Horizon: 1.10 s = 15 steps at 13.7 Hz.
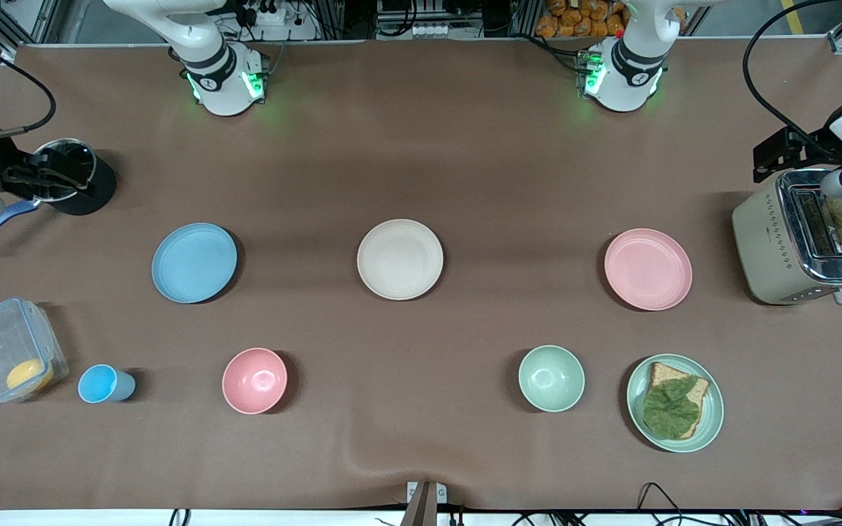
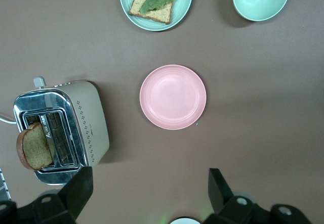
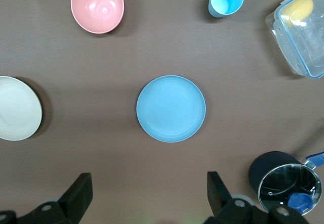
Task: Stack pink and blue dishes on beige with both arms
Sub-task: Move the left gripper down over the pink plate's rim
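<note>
While unlabelled, three separate plates [image 1: 400, 259]

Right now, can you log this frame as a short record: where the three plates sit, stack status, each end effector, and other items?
beige plate: mid-table, bare
blue plate: beside the beige plate, toward the right arm's end, bare
pink plate: beside the beige plate, toward the left arm's end, bare
stack status: not begun, all three plates apart
left end effector: open, above the pink plate, holding nothing
right end effector: open, above the blue plate, holding nothing
other items: pink bowl, green bowl, toast plate, blue cup, toaster
</note>
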{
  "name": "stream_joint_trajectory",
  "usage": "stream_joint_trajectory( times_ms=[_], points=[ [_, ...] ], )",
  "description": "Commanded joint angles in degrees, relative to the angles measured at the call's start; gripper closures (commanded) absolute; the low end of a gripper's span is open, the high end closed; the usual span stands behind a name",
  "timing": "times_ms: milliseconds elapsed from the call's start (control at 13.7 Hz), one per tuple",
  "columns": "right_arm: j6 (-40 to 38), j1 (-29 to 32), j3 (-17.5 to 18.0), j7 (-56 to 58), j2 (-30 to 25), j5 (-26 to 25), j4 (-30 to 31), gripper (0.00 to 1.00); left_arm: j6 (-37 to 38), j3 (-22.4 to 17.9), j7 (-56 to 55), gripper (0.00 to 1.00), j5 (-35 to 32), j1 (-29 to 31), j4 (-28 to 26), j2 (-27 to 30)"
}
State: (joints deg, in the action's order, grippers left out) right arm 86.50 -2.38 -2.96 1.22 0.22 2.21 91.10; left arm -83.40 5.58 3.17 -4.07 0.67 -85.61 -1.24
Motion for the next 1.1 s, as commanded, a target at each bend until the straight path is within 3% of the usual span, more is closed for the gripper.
stream_joint_trajectory(
  times_ms=[0, 365, 1023],
  points=[
    [-0.7, 1.2, 0.9, -0.8, 0.2, 0.3, -0.7, 0.00, -0.4, 0.0, 1.3, 0.00, 0.8, 0.4, -0.2, 0.3],
    [-0.7, 1.2, 0.9, -0.8, 0.2, 0.3, -0.7, 0.00, -1.3, -0.1, 1.9, 0.00, 0.8, 0.5, -0.3, -0.8],
    [-0.7, 1.2, 0.9, -0.7, 0.3, 0.3, -0.7, 0.00, -14.6, 0.1, 1.6, 0.00, 0.6, 2.3, -10.4, -5.3]
  ],
)
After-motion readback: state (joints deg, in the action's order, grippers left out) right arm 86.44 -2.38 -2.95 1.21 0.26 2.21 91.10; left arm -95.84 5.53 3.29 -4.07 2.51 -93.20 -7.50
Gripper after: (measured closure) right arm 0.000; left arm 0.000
